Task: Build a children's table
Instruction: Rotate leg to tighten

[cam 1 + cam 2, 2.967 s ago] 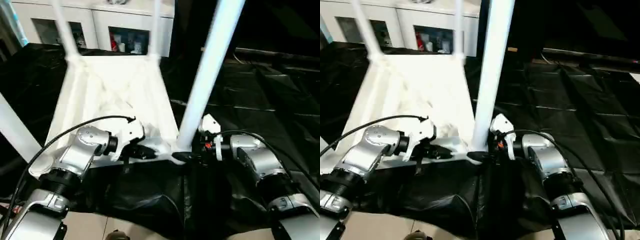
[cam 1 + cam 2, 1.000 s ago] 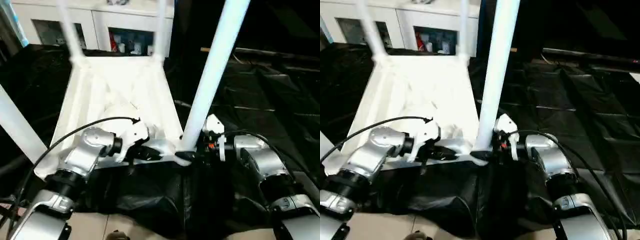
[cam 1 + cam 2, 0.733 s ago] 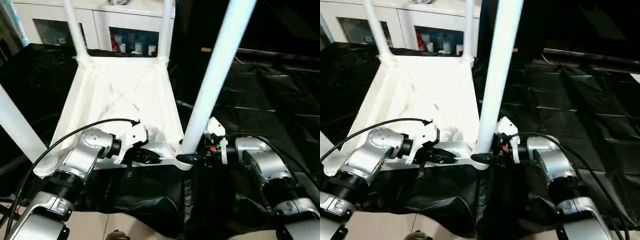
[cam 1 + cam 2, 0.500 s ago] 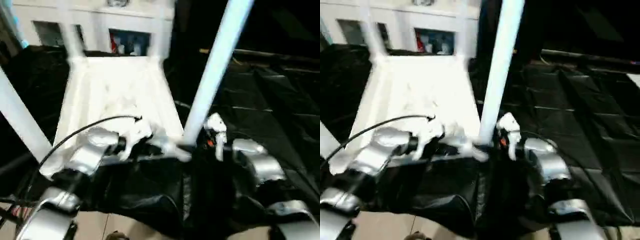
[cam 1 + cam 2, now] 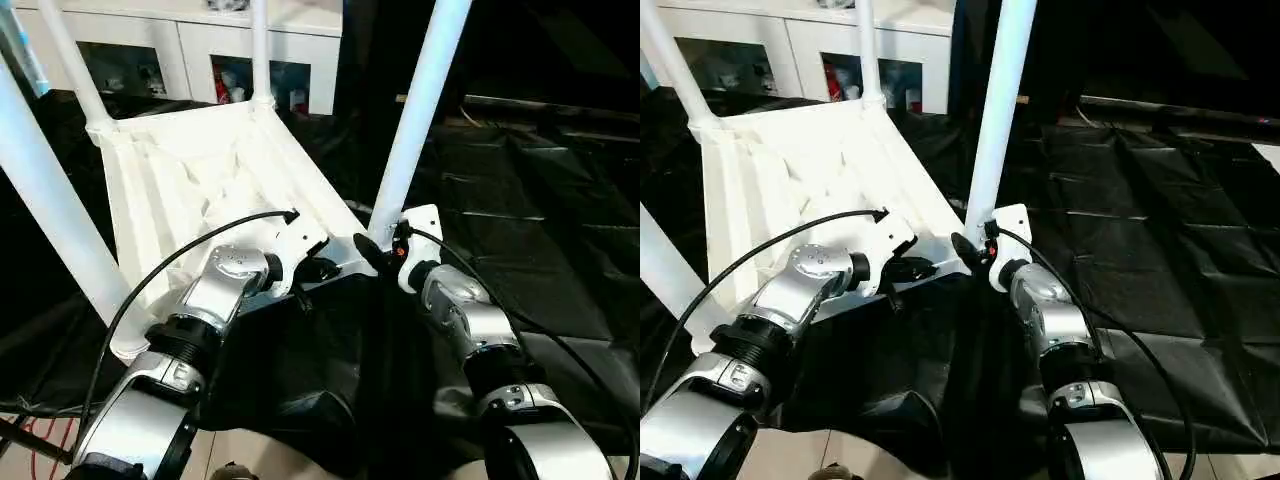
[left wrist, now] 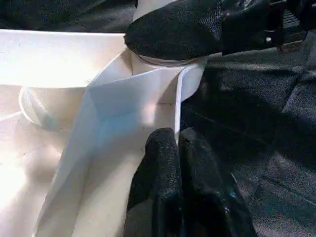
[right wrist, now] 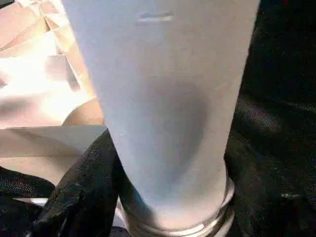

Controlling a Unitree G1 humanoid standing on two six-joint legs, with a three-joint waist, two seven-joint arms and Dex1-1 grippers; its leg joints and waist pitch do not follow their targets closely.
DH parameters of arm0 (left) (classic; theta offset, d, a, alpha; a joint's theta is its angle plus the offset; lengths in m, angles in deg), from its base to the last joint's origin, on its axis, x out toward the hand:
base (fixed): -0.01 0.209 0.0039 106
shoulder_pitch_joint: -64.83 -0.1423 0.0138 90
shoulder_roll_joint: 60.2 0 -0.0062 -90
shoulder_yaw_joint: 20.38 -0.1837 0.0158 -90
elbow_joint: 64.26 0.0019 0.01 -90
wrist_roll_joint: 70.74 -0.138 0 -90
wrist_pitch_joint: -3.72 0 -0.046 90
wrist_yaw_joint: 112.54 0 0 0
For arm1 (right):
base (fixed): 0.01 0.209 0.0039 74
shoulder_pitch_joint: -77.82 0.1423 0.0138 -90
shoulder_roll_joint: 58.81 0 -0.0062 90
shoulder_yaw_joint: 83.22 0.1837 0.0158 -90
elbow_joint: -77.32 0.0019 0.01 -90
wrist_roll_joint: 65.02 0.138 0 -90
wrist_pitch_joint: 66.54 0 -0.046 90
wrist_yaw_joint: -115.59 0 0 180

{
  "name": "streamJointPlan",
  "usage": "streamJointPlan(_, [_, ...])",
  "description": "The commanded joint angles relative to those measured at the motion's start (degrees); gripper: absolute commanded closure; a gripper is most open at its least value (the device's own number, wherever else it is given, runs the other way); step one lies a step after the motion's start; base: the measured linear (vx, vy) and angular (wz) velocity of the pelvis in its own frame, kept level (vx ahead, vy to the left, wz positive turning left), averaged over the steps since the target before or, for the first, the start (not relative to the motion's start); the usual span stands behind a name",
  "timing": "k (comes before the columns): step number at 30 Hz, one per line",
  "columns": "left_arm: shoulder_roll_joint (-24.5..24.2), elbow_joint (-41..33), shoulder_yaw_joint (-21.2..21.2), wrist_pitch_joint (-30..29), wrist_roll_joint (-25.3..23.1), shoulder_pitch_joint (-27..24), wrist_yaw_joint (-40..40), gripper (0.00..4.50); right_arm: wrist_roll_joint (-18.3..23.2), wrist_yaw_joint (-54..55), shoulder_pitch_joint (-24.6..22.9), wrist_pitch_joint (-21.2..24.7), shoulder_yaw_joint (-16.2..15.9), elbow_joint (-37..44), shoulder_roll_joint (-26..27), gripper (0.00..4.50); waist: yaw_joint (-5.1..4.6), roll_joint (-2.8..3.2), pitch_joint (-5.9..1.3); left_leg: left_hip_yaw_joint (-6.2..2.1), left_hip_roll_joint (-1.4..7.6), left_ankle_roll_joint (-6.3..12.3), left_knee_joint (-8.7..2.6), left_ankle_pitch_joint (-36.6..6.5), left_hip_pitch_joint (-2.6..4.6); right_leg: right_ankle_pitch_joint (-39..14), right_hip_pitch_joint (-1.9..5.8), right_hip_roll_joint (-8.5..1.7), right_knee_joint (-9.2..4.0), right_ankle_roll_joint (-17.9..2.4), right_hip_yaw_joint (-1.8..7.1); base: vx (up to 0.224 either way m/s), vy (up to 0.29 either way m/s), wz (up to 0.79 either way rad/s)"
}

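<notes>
The children's table (image 5: 190, 180) lies upside down on black sheeting, its four legs standing up. The right claw (image 5: 375, 255) is closed around the base of the near right leg (image 5: 415, 110); the left claw (image 6: 170, 163) pinches the rim wall beside that corner socket (fingers together). Keep the leg square to the socket while seating it.

My view has barely moved, but the upturned white plastic table top (image 5: 190, 190) has turned on the black sheet: its far end now angles to my left. My right gripper (image 5: 366, 252) has slid round the near right white tapered leg (image 5: 415, 110).
</notes>
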Motion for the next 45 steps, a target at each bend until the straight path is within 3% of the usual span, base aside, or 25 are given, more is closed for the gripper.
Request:
streamJointPlan(1, [2.63,-2.63,-0.02,3.17,2.52,1.34,-1.04,4.5,-0.08,-9.05,-0.38,0.94,-6.07,-0.23,3.02,1.08,-0.14,-0.1,-3.9,-0.23,1.68,2.37,-3.74,-8.96,0.04,-17.37,3.41,-4.83,-4.21,-7.43,3.7,0.0,0.0,0.0])
streamJointPlan(4, [1.44,-3.8,-0.45,3.71,3.09,0.36,-3.72,4.5,-0.69,-13.48,-0.75,0.67,-7.41,0.87,0.39,0.81,-0.14,-0.02,-3.92,-0.25,1.79,2.43,-3.75,-8.82,0.1,-16.52,3.43,-4.82,-4.12,-7.72,3.71,0.0,0.0,0.0])
streamJointPlan(9, [-1.11,-6.44,-1.1,4.95,4.36,-1.68,-9.5,4.5,0.11,-27.79,-2.83,0.28,-11.07,5.92,-6.62,0.81,0.19,-0.18,-3.87,-0.12,1.71,4.01,-3.53,-8.35,-0.09,-15.67,3.66,-4.75,-4.08,-7.93,3.73,0.0,0.0,0.0])
streamJointPlan(12, [-3.46,-8.6,-2.28,4.41,4.88,-3.04,-14.33,4.5,0.72,-35.63,-3.66,0.77,-12.46,8.15,-11.08,0.81,0.23,-0.19,-3.84,-0.21,1.89,4.0,-3.61,-8.82,-0.04,-16.76,3.66,-4.73,-4.09,-7.97,3.65,0.0,0.0,0.0])
streamJointPlan(16, [-6.13,-10.53,-3.55,3.87,4.88,-4.45,-19.37,4.5,0.95,-42.01,-4.57,1.4,-13.54,9.79,-14.2,0.81,0.35,-0.22,-3.76,-0.13,1.95,3.89,-3.53,-9.54,0.01,-17.92,3.46,-4.71,-4.18,-8.25,3.65,0.0,0.0,0.0])
streamJointPlan(21, [-9.23,-12.88,-4.84,3.34,4.52,-6.39,-24.01,4.5,1.49,-46.7,-5.3,2.19,-14.34,11.13,-16.62,0.81,0.59,-0.12,-3.82,-0.13,2.15,4.06,-3.49,-8.83,0.02,-15.58,3.39,-4.62,-3.77,-9.45,3.65,0.0,0.0,0.0])
streamJointPlan(29, [-10.51,-14.84,-4.84,2.67,5.01,-7.68,-25.09,4.5,2.23,-49.42,-5.84,4.62,-15.13,12.38,-16.94,1.53,0.71,-0.25,-3.72,-0.2,2.04,3.18,-3.55,-10.13,0.14,-19.04,3.34,-4.66,-4.18,-8.24,3.62,0.0,0.0,0.0])
streamJointPlan(35, [-8.61,-12.89,-3.05,2.29,4.21,-6.52,-19.35,4.5,2.08,-45.4,-6.53,4.07,-14.25,12.31,-15.21,1.79,0.8,-0.24,-3.77,-0.18,2.01,3.17,-3.51,-9.45,0.17,-17.76,3.28,-4.66,-4.04,-8.47,3.61,0.0,0.0,0.0])
streamJointPlan(37, [-6.53,-11.35,-1.45,1.46,4.41,-5.39,-15.1,4.5,0.79,-37.02,-5.79,4.14,-12.35,9.52,-12.17,1.81,0.45,-0.36,-3.37,-0.24,1.77,2.27,-3.67,-11.16,0.21,-23.03,3.01,-4.71,-4.8,-6.9,3.46,0.0,0.0,0.0])
streamJointPlan(40, [-4.05,-9.3,-0.34,0.61,3.93,-3.83,-9.85,4.5,0.13,-27.22,-4.81,4.09,-9.85,6.19,-8.15,1.83,-0.27,-0.41,-3.41,-0.52,1.39,0.97,-3.58,-12.7,0.38,-29.72,2.97,-4.9,-5.69,-4.24,3.02,0.0,0.0,0.0])
streamJointPlan(42, [-1.88,-7.61,0.19,0.09,3.6,-2.58,-5.97,4.5,0.25,-21.11,-4.23,4.49,-8.32,4.48,-5.17,1.83,-0.52,-0.45,-3.49,-0.53,1.37,1.13,-3.51,-12.81,0.37,-30.46,2.87,-4.9,-5.91,-3.26,3.01,0.0,0.0,0.0])
streamJointPlan(44, [1.29,-5.4,0.81,-0.51,3.1,-0.87,-0.5,4.5,0.75,-11.07,-2.69,5.28,-5.42,1.53,-0.82,1.83,-0.83,-0.37,-3.57,-0.51,1.36,1.28,-3.53,-12.29,0.4,-29.77,2.71,-4.84,-5.89,-3.4,3.07,0.0,0.0,0.0])
streamJointPlan(45, [1.29,-5.4,0.81,-0.51,3.1,-0.87,-0.5,4.5,0.75,-11.07,-2.69,5.28,-5.42,1.53,-0.82,1.83,-0.83,-0.37,-3.57,-0.51,1.36,1.28,-3.53,-12.29,0.4,-29.77,2.71,-4.84,-5.89,-3.4,3.07,0.0,0.0,0.0])
